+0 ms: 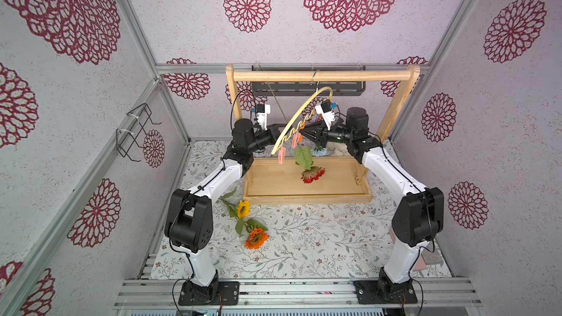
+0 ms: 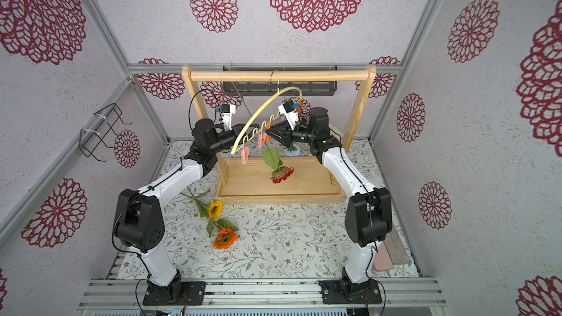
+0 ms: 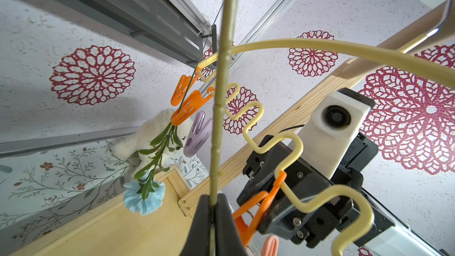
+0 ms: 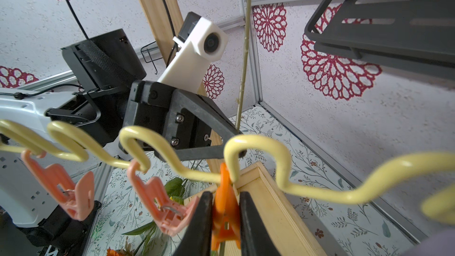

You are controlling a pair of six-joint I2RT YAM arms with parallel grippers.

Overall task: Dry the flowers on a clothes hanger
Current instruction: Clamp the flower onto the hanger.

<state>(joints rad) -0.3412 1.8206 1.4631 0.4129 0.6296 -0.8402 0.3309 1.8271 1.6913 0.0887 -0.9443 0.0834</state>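
Carnation (image 3: 144, 199) hangs pinned. Left tool (image 3: 213, 203) grips red bloom (image 1: 313, 175); right tool (image 4: 225, 203) squeezes a pin (image 4: 224, 181). Sunflower (image 1: 243, 208) and orange bloom (image 1: 256, 237) wait at the table's (image 1: 319, 232) eight o'clock.

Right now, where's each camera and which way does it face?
Top views: high above the bases, facing down at the wooden rack; left arm, right arm show.
Left wrist: faces along the left hand, shut on a flower stem.
Right wrist: faces along the right hand, shut on an orange clothespin.
Both wrist views share the clothes hanger.
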